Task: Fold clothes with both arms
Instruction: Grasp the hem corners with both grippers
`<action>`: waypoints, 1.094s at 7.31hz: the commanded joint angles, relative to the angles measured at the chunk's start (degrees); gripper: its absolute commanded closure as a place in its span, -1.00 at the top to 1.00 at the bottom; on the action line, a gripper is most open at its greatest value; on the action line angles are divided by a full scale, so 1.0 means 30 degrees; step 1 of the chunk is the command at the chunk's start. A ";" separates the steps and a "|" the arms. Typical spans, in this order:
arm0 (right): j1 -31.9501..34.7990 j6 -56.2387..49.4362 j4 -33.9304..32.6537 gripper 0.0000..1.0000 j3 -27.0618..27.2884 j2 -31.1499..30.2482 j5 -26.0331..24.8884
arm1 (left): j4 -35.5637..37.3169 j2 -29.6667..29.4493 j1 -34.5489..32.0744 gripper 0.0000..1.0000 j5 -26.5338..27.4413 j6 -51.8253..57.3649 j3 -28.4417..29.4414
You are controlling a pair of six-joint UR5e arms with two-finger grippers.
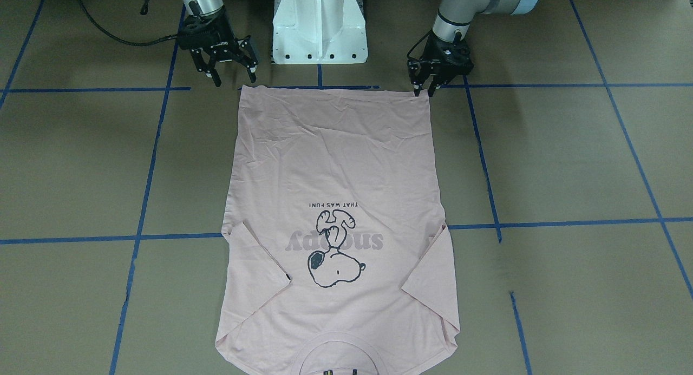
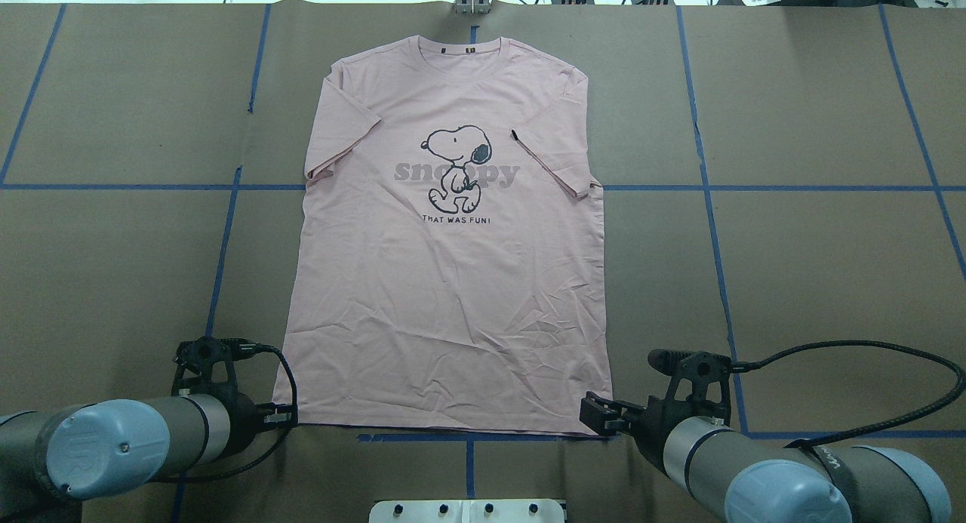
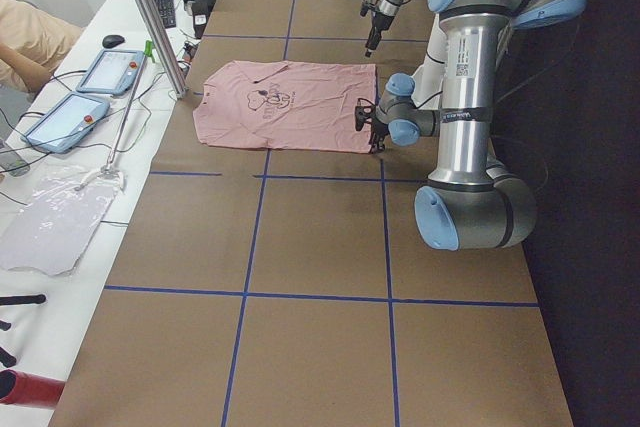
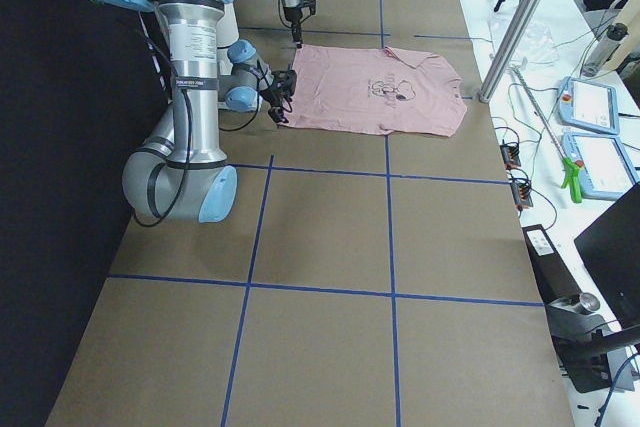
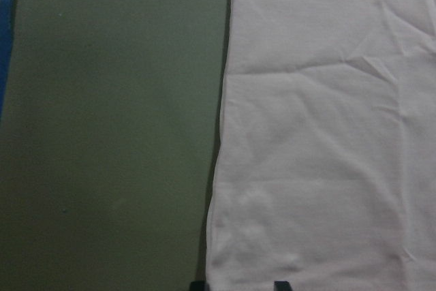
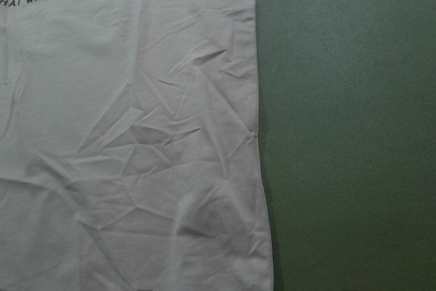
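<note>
The pale pink T-shirt (image 1: 335, 164) lies flat and front up on the brown table, Snoopy print showing, both sleeves folded in over the chest. Its hem faces the robot and its collar points away (image 2: 453, 281). My left gripper (image 1: 424, 92) is low over the hem's left corner (image 2: 290, 417), jaws a little apart. Its wrist view shows the shirt's side edge (image 5: 327, 134) with cloth between the fingertips. My right gripper (image 1: 234, 78) hovers just outside the hem's right corner (image 2: 596, 417), jaws wide open and empty. The right wrist view shows creased cloth (image 6: 136, 134) and its edge.
The white pedestal base (image 1: 319, 28) stands behind the hem. Blue tape lines (image 2: 709, 206) grid the table. A black cable (image 2: 868, 357) loops off the right wrist. An aluminium post (image 3: 150, 17) and operator tablets (image 3: 110, 72) stand beyond the collar end.
</note>
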 commanded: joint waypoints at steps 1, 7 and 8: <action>-0.0053 0.0000 0.0000 0.90 -0.0035 -0.0001 -0.0003 | 0.0000 -0.0029 0.0051 -0.48 -0.0052 0.0035 0.0070; -0.1137 0.3389 -0.0029 0.37 -0.1817 0.0613 -0.1175 | -0.0029 -0.0146 0.0051 -1.00 -0.0081 0.0094 -0.0048; -0.1138 0.3543 -0.0029 0.37 -0.2519 0.1137 -0.1204 | -0.0029 -0.0176 0.0051 -1.00 -0.0081 0.0094 -0.0048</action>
